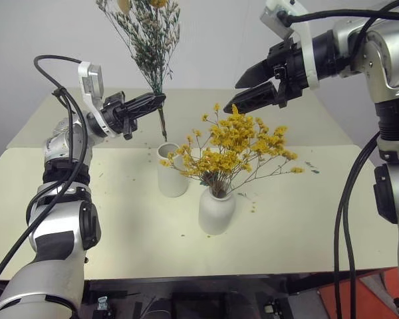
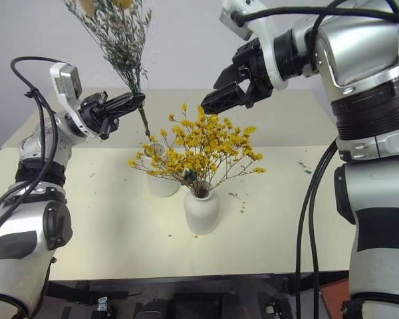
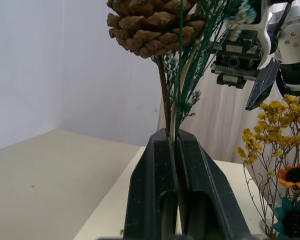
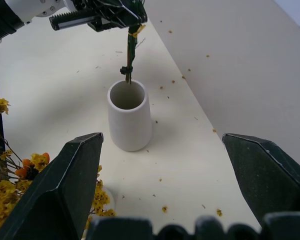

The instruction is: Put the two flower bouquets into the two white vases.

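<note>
My left gripper is shut on the stems of the grey-green bouquet, which stands upright with a pine cone among its sprigs. The stem ends hang right over the mouth of the taller white vase, at its rim. The yellow bouquet stands in the squat white vase, just right of the taller one. My right gripper is open and holds nothing, hovering above the yellow blooms and pointing toward the left gripper.
Both vases stand mid-table on a cream tabletop with bits of dried petals scattered around them. A second cream surface lies behind, against a white wall. The table's front edge is close to me.
</note>
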